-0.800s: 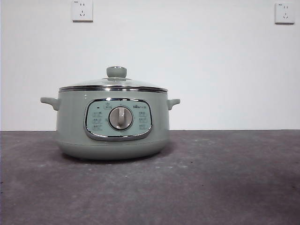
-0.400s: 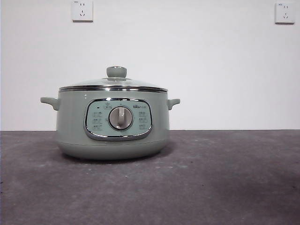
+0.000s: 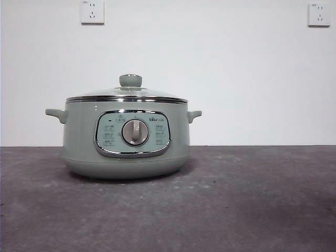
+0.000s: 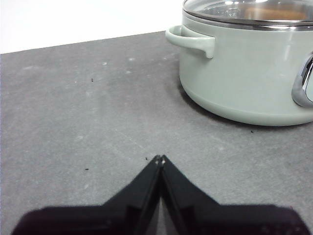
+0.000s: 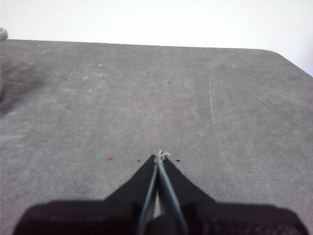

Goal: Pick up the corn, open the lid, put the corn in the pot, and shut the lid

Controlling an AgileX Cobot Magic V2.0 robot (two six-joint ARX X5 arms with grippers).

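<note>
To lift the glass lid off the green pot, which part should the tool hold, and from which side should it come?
Probably the knob at the centre of the lid, approached from straight above. It stands upright and narrows at its base, so two jaws could close around it. The rest of the lid is smooth, domed glass with a thin metal rim lying flush on the pot, offering no hold.

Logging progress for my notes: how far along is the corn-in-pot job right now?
It looks finished. The lid sits closed on the pot, and something orange shows through the glass in the left wrist view, likely the corn. Nothing is in hand: the left tool and right tool are shut, empty, away from the pot.
</note>
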